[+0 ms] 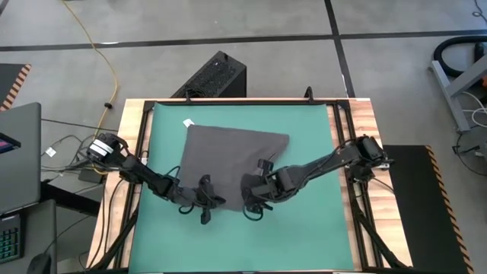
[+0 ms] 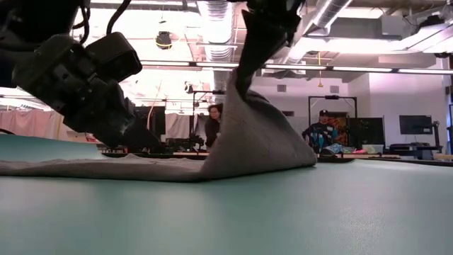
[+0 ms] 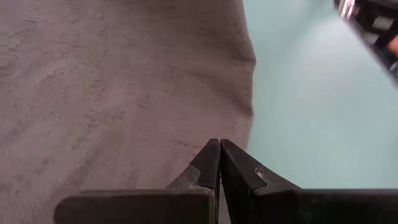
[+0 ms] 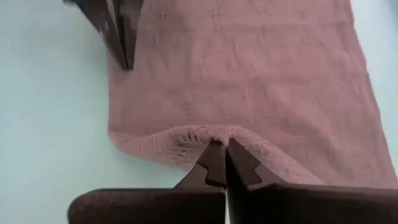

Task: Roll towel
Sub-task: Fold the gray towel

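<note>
The dark grey towel (image 1: 232,156) lies spread on the green mat (image 1: 312,228), with its small white tag (image 1: 187,122) at the far left corner. My right gripper (image 4: 219,144) is shut on the towel's right edge, by the near right corner, and holds it up in a tent (image 2: 255,134). The rest of the towel lies flat (image 2: 85,168). My left gripper (image 3: 219,144) is shut, and its tips stand over the towel's near middle part, beside the near edge. It shows again in the right wrist view (image 4: 124,43). My right gripper pinches the towel's right edge (image 4: 205,132) between its two fingers, slanting down from above. The edge bunches into a small hump at the fingertips. That part is lifted clear of the mat (image 2: 244,85), and the cloth slopes down from it to the flat part. My left gripper's shut tips are at the towel's surface (image 3: 186,149); I cannot tell whether they touch it.
Bare mat lies to the right (image 1: 319,175) and near side of the towel. The wooden table rim (image 1: 365,114) frames the mat. A black box (image 1: 217,74) stands beyond the far edge and a laptop (image 1: 19,152) at the left. People (image 2: 212,127) are in the room behind.
</note>
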Motion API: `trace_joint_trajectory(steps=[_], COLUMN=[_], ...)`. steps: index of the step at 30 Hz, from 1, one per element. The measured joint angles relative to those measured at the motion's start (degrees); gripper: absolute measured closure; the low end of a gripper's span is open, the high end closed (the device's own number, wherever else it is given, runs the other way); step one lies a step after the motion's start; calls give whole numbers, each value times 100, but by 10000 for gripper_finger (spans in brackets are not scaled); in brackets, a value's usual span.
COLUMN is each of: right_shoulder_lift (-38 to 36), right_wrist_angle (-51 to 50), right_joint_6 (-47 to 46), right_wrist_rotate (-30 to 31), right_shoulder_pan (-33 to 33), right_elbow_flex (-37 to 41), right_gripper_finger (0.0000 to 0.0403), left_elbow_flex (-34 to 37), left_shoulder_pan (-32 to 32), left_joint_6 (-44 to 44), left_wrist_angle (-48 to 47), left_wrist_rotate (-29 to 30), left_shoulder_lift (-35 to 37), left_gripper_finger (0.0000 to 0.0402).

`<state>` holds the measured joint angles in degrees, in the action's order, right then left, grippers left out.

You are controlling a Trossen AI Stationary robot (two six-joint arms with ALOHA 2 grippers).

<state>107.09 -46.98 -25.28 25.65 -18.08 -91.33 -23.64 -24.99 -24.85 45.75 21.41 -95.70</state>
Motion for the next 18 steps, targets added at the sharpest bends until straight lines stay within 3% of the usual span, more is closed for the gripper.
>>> trace_joint_trajectory(steps=[5,18], right_shoulder_lift=[0,-2], right_wrist_angle=[15,-9], right_joint_6=[-11,21], right_wrist_rotate=[75,301], right_shoulder_pan=[72,63], right_elbow_flex=[0,0], right_gripper_finger=[396,396], left_elbow_flex=[-367,-476], left_shoulder_pan=[-2,0], left_joint_6=[329,316], left_wrist_angle=[-782,-1206], left_wrist_rotate=[-12,-153], left_shoulder_lift=[0,-2], left_gripper_finger=[401,401])
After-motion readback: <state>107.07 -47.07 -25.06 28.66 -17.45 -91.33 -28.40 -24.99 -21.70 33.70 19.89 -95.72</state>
